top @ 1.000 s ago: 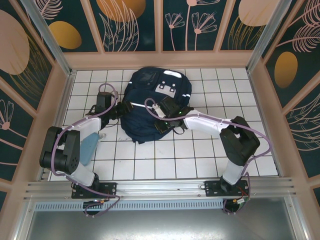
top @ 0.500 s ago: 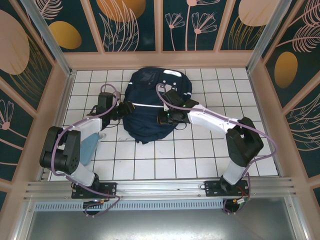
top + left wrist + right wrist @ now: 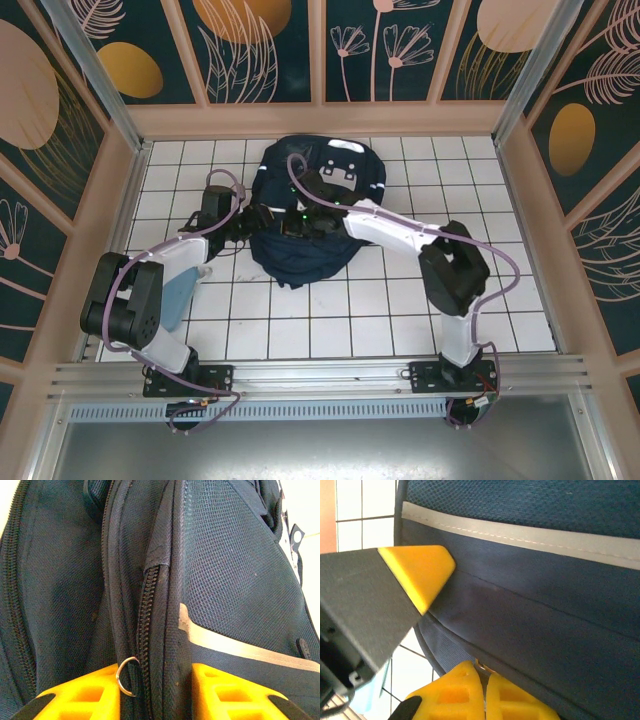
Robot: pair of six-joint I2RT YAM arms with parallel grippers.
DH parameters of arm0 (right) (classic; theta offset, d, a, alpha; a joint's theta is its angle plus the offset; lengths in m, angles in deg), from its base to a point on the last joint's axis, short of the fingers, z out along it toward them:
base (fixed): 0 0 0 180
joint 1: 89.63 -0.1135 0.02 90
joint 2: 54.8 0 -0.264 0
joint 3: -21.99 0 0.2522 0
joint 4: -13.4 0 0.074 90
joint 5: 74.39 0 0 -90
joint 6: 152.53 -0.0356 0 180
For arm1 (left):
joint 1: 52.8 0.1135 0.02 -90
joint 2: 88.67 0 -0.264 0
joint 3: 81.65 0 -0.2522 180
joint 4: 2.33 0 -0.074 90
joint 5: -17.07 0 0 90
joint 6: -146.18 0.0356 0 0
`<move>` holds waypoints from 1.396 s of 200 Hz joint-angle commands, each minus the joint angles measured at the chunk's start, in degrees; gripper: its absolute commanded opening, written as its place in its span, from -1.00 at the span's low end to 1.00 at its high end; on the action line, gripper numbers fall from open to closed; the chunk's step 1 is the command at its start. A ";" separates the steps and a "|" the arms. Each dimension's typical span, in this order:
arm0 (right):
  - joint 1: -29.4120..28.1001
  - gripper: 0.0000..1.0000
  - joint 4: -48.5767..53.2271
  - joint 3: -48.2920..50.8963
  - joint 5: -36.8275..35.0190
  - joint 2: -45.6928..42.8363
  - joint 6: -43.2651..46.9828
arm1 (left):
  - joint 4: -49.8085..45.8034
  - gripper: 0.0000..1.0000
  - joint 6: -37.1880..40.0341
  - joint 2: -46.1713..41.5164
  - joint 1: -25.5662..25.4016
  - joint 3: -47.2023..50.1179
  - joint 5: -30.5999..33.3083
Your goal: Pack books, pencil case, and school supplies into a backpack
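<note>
Top external view showed the backpack [image 3: 300, 262] lying near the middle of the tiled table [image 3: 400, 310], with both arms reaching onto its left side, and a pale blue item [image 3: 180, 295] resting on the tiles beside the left arm, apart from the bag. The step in hand looked like working the bag's zipper [image 3: 145, 615], though whether to open or close it could not be told. From the left wrist, the left gripper [image 3: 155, 697] straddled the zipper seam: its yellow fingers [image 3: 80, 700] stood partly apart, each pressed against the navy fabric bunched between them, so it seemed to be pinching that fold, with a small metal ring [image 3: 127, 677] just beside the inner edge of one finger. From the right wrist, the right gripper [image 3: 482, 672] had its jaws brought together against the lower edge of the bag; a small glint sat at their tips, but whether that was a pull tab in their grasp could not be made out. The next move probably called for the left side to steady the seam while the right drew along the zipper line, keeping the fabric taut so the teeth did not snag.
</note>
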 commanded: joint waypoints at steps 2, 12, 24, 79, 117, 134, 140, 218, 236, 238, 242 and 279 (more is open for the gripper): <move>-1.45 -1.00 -10.86 -6.79 1.65 3.19 -1.28 | 5.26 -0.33 -0.68 0.31 -5.37 -0.34 -12.71; -1.67 -1.00 -11.51 -7.39 2.49 3.68 -0.51 | 6.09 -0.34 -1.20 0.29 -5.54 -0.25 -13.69; -1.96 -0.84 -12.64 -6.80 4.02 3.22 0.96 | 6.53 -0.34 -1.74 0.32 -5.55 -0.31 -14.52; 0.40 0.12 -14.67 15.68 -4.38 -16.82 -2.81 | -6.22 0.13 2.28 -4.23 -5.54 -3.06 -2.97; 6.02 0.30 -16.43 31.76 -8.48 -30.30 -12.40 | -13.07 0.25 7.07 -8.83 -5.62 -2.92 2.68; 8.97 0.30 -18.26 36.09 -8.06 -33.78 -16.20 | -14.61 0.27 9.34 -11.08 -5.96 -2.54 3.28; 9.83 0.30 -18.91 37.24 -7.94 -34.71 -17.47 | -15.37 0.27 10.31 -11.79 -6.06 -2.54 3.67; 17.95 0.29 -23.12 38.29 -1.65 -31.80 -23.89 | -18.46 0.27 21.00 -13.07 -9.88 -4.37 2.22; 18.65 0.29 -22.04 37.18 -1.68 -29.98 -24.55 | -18.08 0.27 21.58 -12.40 -10.15 -4.95 2.13; 18.67 0.29 -21.89 37.10 -1.75 -29.81 -24.61 | -18.08 0.27 21.62 -12.33 -10.23 -5.03 2.13; 18.76 0.30 -21.80 36.95 -1.85 -29.55 -24.55 | -18.16 0.27 21.71 -12.08 -10.27 -5.30 2.05; 18.92 0.30 -22.64 35.75 -1.82 -27.41 -23.31 | -18.07 0.27 22.30 -10.33 -10.76 -6.48 1.56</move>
